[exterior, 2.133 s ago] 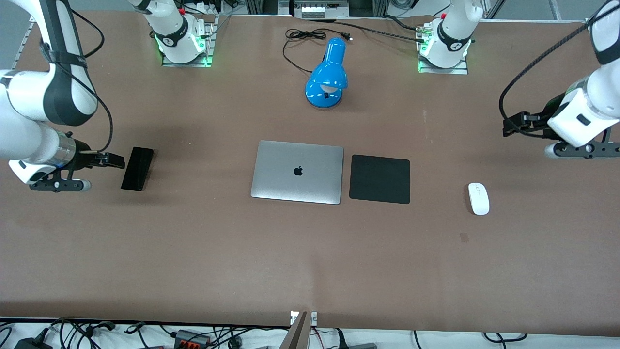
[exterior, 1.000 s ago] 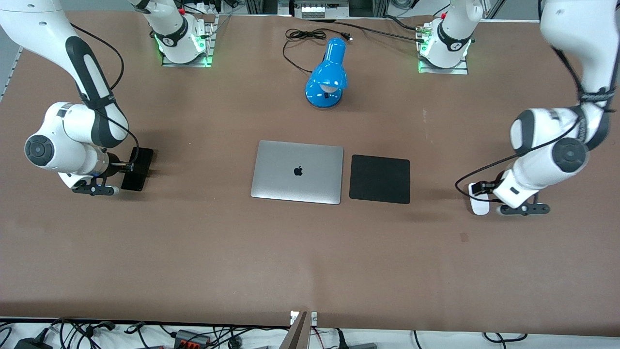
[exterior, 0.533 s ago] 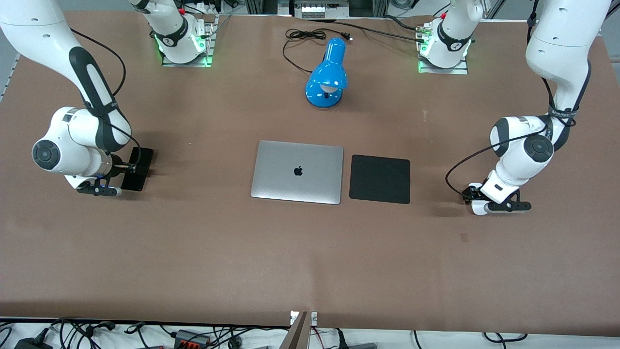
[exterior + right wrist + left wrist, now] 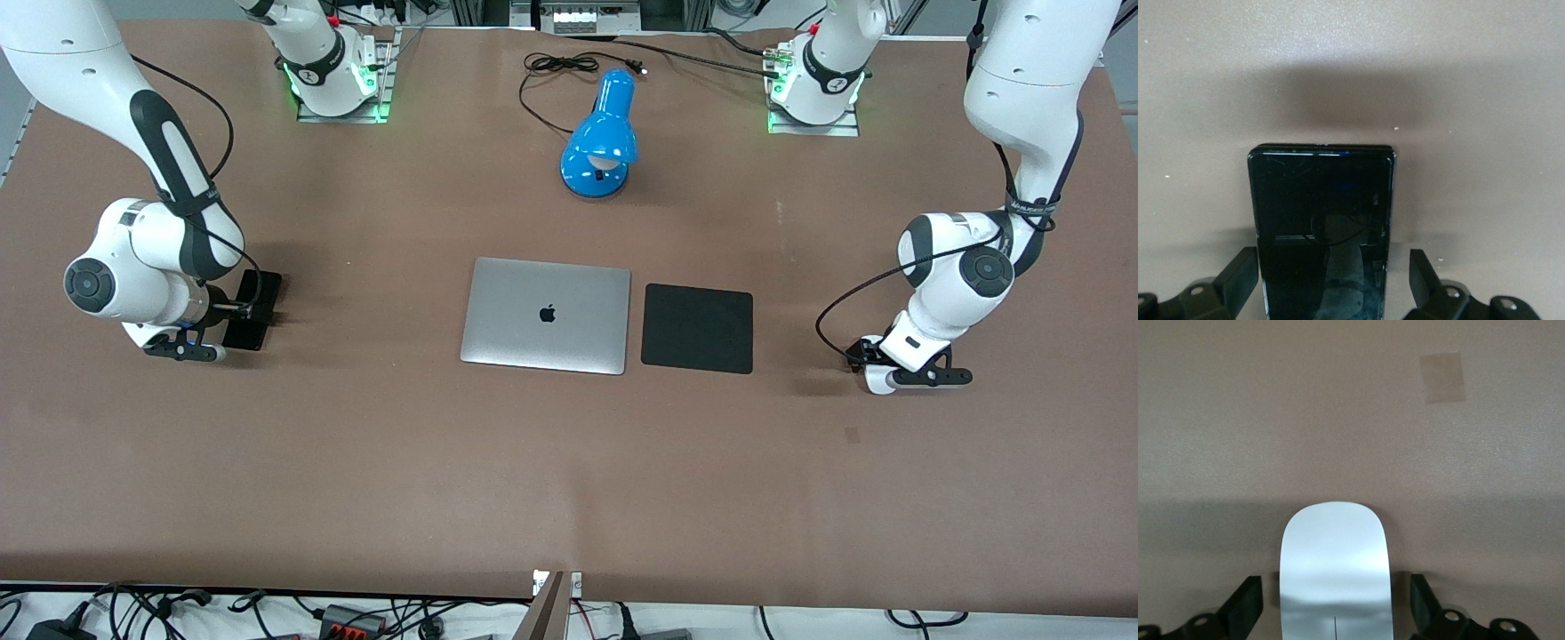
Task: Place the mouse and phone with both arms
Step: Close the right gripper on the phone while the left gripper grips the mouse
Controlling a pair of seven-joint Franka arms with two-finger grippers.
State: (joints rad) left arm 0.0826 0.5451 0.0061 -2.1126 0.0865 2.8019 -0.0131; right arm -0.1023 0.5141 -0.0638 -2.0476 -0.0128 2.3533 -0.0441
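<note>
The white mouse [image 4: 877, 382] lies on the brown table toward the left arm's end, mostly hidden under the left hand. In the left wrist view the mouse [image 4: 1336, 570] lies between the black fingers [image 4: 1247, 603], with a gap on each side. My left gripper [image 4: 871, 360] [image 4: 1336, 607] is open, low around it. The black phone [image 4: 260, 298] lies toward the right arm's end. In the right wrist view the phone [image 4: 1321, 220] sits between the fingers [image 4: 1241, 277], which stand clear of its edges. My right gripper [image 4: 233, 311] [image 4: 1333, 283] is open, low around it.
A shut silver laptop [image 4: 545, 314] lies mid-table with a black square pad [image 4: 697, 327] beside it, toward the left arm's end. A blue desk lamp [image 4: 600, 138] and its black cord [image 4: 556, 67] lie nearer the robot bases. A small tape patch [image 4: 852, 434] marks the table.
Both arms have come down from hovering at the table's ends, the left gripper onto the mouse and the right onto the phone. In the last half second they barely move.
</note>
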